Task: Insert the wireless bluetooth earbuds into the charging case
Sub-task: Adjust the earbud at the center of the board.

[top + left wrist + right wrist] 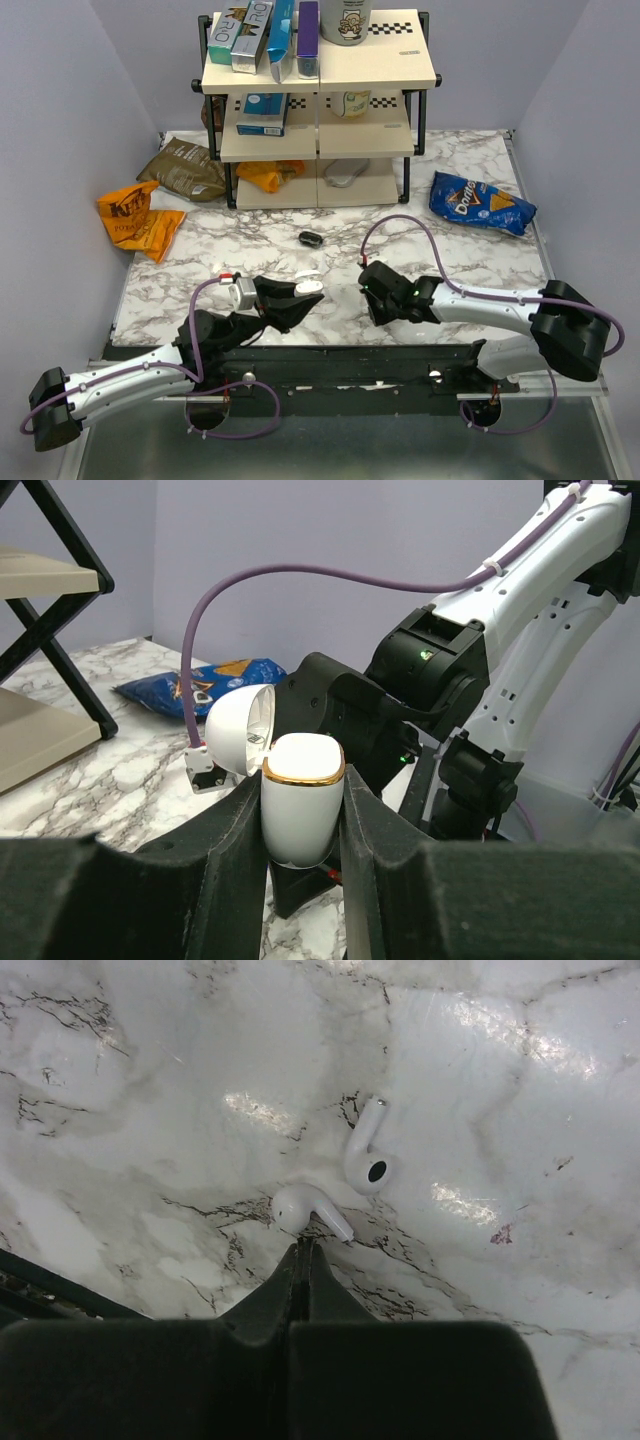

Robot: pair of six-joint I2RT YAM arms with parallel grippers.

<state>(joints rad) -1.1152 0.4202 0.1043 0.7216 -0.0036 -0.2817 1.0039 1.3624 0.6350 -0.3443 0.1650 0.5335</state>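
While the left gripper clamps a small white case high over the table, the right gripper points down at the marble just to its right, jaws pressed together. A three-tier shelf stands at the back: upright boxes and a tub on top, a blue box and a pale pack on the middle board, an orange bag and a grey thing at the bottom. A black oval item lies alone in front of the shelf. A brown bag and an orange bag lie at the left, a blue chip bag at the right. Plain grey walls close the cell.

From the left wrist, the case sits upright between the black fingers, gold rim up, its lid hinged open and tilted back. Its wells are not visible from here. The right arm stands close behind.

From the right wrist, the shut right gripper grips nothing. Both white buds lie on the marble outside the case: the near bud just past the tips, the far bud beside it.
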